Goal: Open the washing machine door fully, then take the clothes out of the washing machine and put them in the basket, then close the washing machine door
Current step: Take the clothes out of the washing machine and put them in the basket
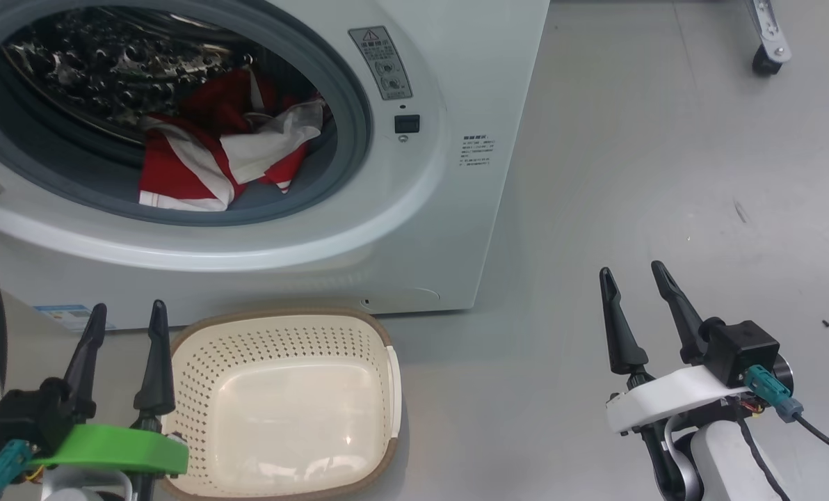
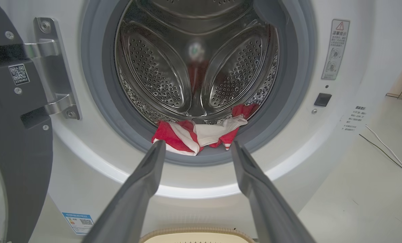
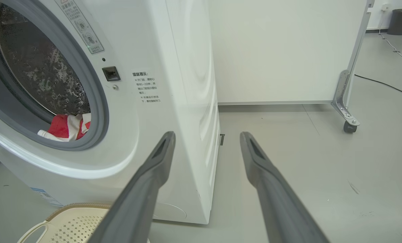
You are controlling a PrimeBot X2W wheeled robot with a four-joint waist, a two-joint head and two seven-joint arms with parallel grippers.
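The white washing machine (image 1: 414, 229) stands with its washing machine door (image 2: 15, 135) swung open to the left on a metal hinge. Red clothes (image 1: 206, 160) with white stripes lie at the front of the steel drum (image 2: 194, 67), partly on the grey seal. On the floor right below the opening sits the cream basket (image 1: 275, 319), with nothing in it. My left gripper (image 1: 129, 306) is open beside the basket's left rim; in the left wrist view my left gripper (image 2: 197, 144) points at the clothes (image 2: 187, 133). My right gripper (image 1: 631, 268) is open over bare floor, right of the machine.
A white wheeled panel stands behind, with its caster (image 3: 348, 126) on the grey floor to the right. A dark cable (image 3: 386, 86) runs across the floor near a grey bin (image 3: 401, 20). Open floor spreads right of the machine.
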